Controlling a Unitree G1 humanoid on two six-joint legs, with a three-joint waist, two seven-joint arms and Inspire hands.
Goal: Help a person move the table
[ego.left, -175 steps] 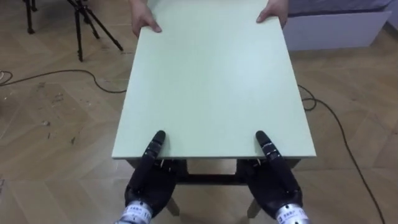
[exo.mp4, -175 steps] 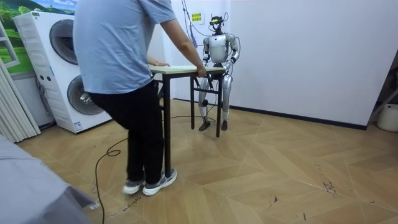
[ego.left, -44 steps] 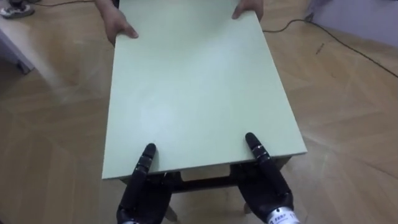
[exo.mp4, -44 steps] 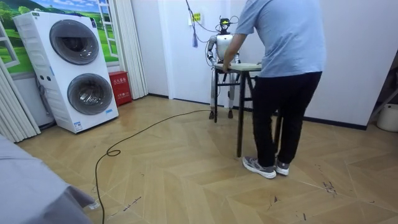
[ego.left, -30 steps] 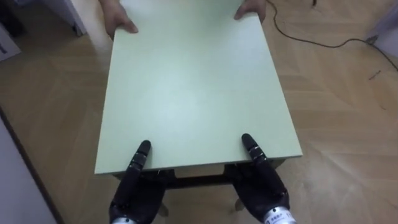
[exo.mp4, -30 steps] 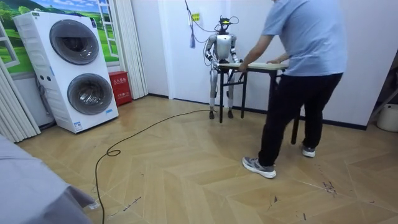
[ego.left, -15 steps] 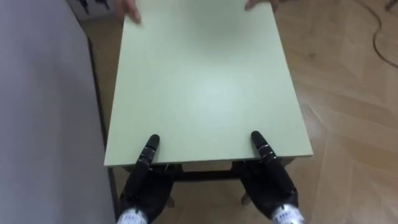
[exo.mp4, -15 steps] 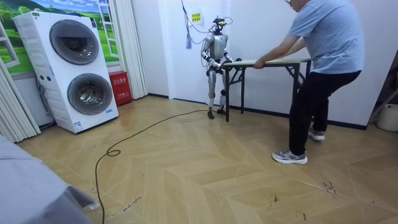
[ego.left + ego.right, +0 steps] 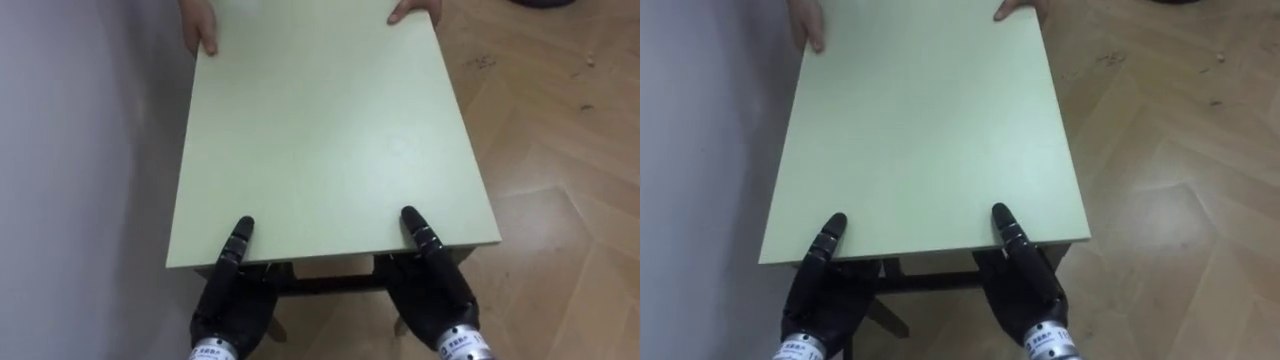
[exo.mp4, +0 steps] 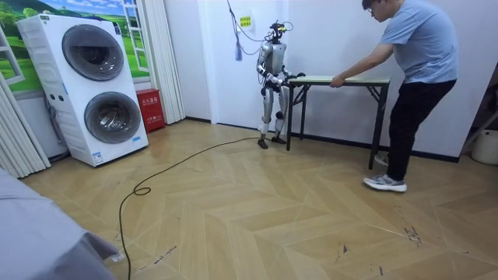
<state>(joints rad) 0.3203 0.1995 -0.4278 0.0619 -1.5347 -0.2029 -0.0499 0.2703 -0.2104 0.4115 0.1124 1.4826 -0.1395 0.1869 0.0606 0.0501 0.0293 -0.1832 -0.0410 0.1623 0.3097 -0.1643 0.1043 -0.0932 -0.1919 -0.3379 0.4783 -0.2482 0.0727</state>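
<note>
A pale green table (image 9: 320,130) with dark legs stretches away from me. My left hand (image 9: 232,292) and my right hand (image 9: 432,288) clasp its near edge, one by each corner, thumbs lying on top and the other fingers underneath. A person's hands (image 9: 201,27) hold its two long sides, short of the far end. In the room view I stand at the end of the table (image 10: 342,78) on the room view's left, and the person (image 10: 416,70) leans in from the other end with both arms stretched out.
A white wall (image 9: 70,180) runs close along the table's left side. Wood floor (image 9: 560,150) lies open on the right. In the room view, stacked washing machines (image 10: 93,85) stand at the left and a dark cable (image 10: 179,163) crosses the floor.
The table and the person have swung round toward the room view's right, and the table now lies alongside the wall. Both my hands and the person's kept their hold.
</note>
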